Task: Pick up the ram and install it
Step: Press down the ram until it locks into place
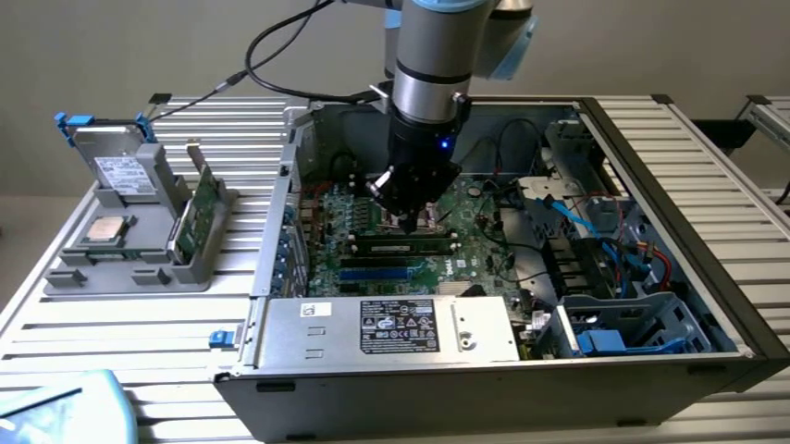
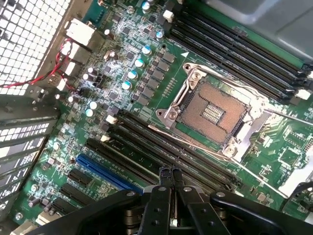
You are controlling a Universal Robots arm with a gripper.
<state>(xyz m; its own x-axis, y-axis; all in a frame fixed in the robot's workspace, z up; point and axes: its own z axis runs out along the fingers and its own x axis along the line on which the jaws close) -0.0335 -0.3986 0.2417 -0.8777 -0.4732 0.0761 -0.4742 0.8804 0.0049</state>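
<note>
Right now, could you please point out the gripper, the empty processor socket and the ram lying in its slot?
gripper [image 2: 170, 172]: wrist view, between the closed fingertips.
processor socket [image 2: 211, 111]: wrist view, middle of its pin field.
ram [image 1: 401, 246]: exterior view, middle of the green stick in the slot.

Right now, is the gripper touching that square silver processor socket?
Apart. The wrist view shows the gripper, tips shut, over black memory slots, clear of the socket.

Glossy green motherboard (bare metal socket frame), matt black gripper.

Plain beige wall; ribbed aluminium table, seemingly evenly lit.
</note>
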